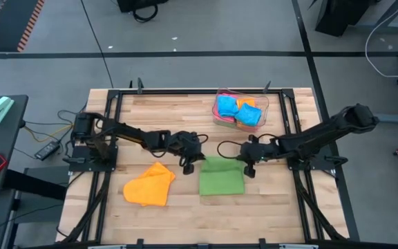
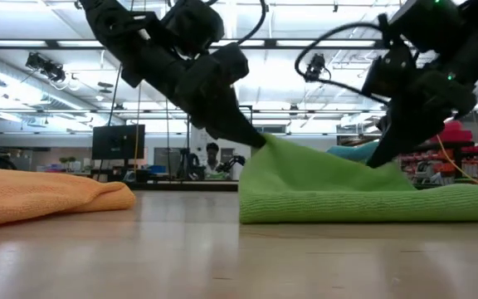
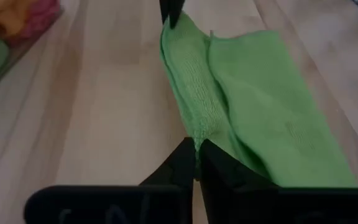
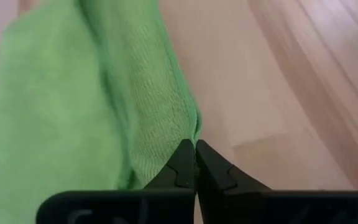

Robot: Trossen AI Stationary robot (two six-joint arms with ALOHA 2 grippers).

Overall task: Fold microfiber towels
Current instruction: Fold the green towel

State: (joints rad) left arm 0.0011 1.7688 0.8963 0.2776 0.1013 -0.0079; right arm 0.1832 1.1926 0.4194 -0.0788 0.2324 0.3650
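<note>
A green microfiber towel [image 1: 221,178] lies on the wooden table near its middle, its far edge raised into a ridge between my two grippers. My left gripper [image 1: 187,166] is shut on the towel's far left corner, and my right gripper [image 1: 249,170] is shut on its far right corner. An orange towel [image 1: 149,185] lies crumpled on the table to the left of the green one. Blue, orange and pink towels are piled in a clear tray [image 1: 221,119] at the back. My left gripper pinches the green towel's far left corner [image 3: 196,134] between its two fingertips, slanting down from the table's left. That corner is lifted off the table [image 2: 265,143]; the towel's near part [image 2: 322,208] stays on the wood. Whether one layer or several, I cannot tell. My right gripper pinches the green towel's far right corner [image 4: 191,127] between its two fingertips, slanting down from the table's right. The corner is raised [image 2: 382,164], and the cloth slopes down from it to the near part resting on the table.
The orange towel [image 2: 48,198] sits close on the left of the green one. The clear tray [image 1: 262,104] stands at the far edge, right of the middle. A dark frame [image 1: 116,131] borders the table, and bare wood lies along the near edge.
</note>
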